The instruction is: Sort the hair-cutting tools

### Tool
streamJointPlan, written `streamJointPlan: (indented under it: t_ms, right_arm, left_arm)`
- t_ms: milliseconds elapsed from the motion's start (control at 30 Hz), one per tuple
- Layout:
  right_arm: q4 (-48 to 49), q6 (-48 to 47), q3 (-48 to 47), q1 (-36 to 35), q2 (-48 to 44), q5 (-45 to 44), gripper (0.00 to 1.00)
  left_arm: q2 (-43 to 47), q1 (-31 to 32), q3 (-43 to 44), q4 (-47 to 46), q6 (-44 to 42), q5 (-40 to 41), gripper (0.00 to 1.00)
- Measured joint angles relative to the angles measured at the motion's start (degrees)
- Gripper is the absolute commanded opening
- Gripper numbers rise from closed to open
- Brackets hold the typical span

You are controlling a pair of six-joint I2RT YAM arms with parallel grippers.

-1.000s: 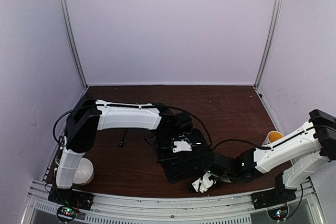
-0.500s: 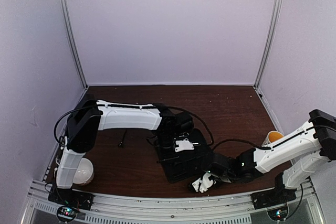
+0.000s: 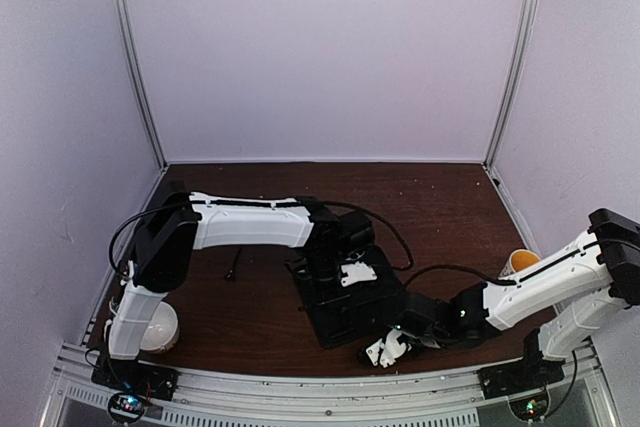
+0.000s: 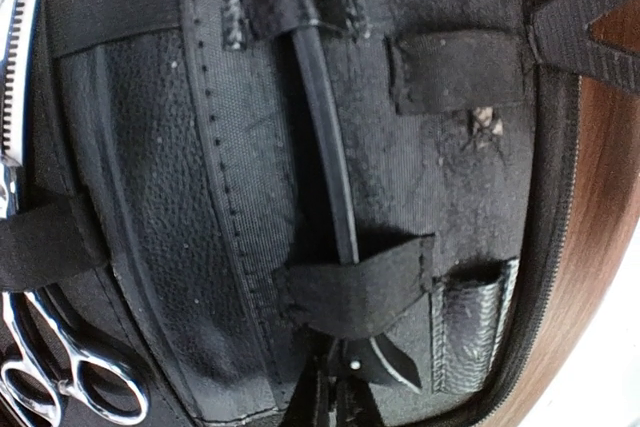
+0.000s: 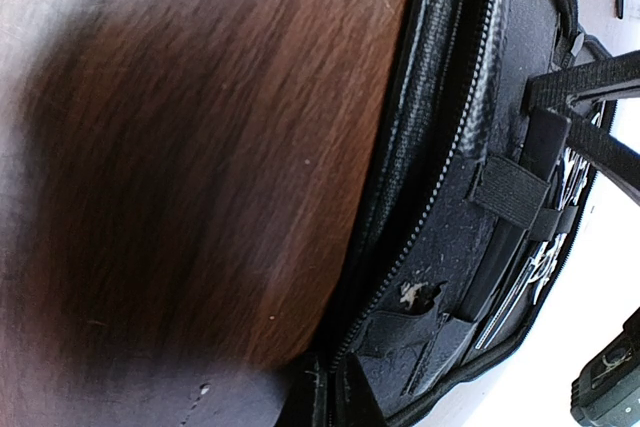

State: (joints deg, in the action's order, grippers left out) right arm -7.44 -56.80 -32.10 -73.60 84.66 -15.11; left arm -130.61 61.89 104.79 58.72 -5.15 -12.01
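A flat black fabric case (image 3: 350,319) lies open at the table's middle. In the left wrist view a thin black clip stick (image 4: 322,127) lies along the case lining (image 4: 150,197) under an elastic strap. My left gripper (image 4: 345,392) is shut on its near end. One pair of silver scissors (image 4: 60,382) sits strapped at the lower left, and a silver toothed blade (image 4: 15,57) shows at the upper left. My right gripper (image 5: 350,402) is shut on the case's zipped rim (image 5: 440,197). A second black clip stick (image 3: 233,267) lies on the table left of the case.
A white bowl (image 3: 155,327) stands by the left arm's base. A yellow cup (image 3: 520,262) stands at the right edge behind the right arm. The enclosure's walls ring the brown table (image 3: 440,207).
My left gripper has shifted slightly up and to the right over the case. The right arm has not moved.
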Motion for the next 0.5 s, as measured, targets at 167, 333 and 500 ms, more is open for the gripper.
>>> streamJointPlan:
  t_ms: [167,333,500]
  right_arm:
    - [0.0,0.0,0.0,0.0,0.0,0.0,0.0]
    - [0.0,0.2,0.0,0.0,0.0,0.0,0.0]
    - [0.0,0.4,0.0,0.0,0.0,0.0,0.0]
  left_arm:
    - [-0.2,0.0,0.2,-0.5,0.9,-0.9,0.0]
    - [-0.6,0.0,0.7,-0.8,1.9,-0.8,0.06]
    - [-0.3,0.2,0.2,-1.4,3.3,0.7,0.12]
